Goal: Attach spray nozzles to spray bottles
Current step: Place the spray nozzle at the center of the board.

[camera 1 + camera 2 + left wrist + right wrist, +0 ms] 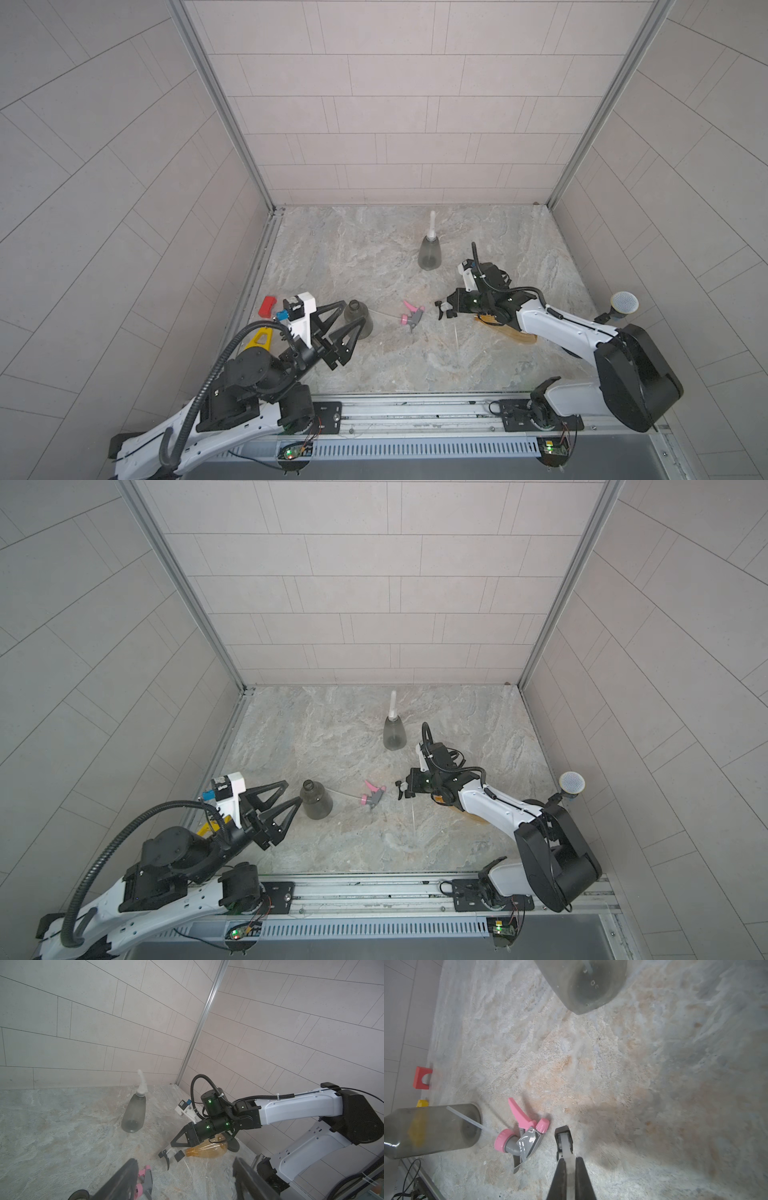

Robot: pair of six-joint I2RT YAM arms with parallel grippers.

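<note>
My right gripper (571, 1159) is shut on the black-and-white spray nozzle (170, 1153), low over the table, its dip tube (456, 336) trailing. An orange bottle (205, 1149) lies on its side under that arm. The pink-and-grey nozzle (412, 316) lies mid-table, its tube reaching toward a smoky grey bottle (316, 800) that stands upright with an open neck. My left gripper (294, 791) is open just left of that bottle, with nothing between its fingers. At the rear stands another grey bottle (430, 249) with the white nozzle (432, 224) on its neck.
A red block (267, 305) and a yellow piece (259, 337) lie by the left wall behind my left arm. A round mesh-headed stand (623, 303) is at the right wall. Tiled walls close three sides; a metal rail (415, 411) runs along the front.
</note>
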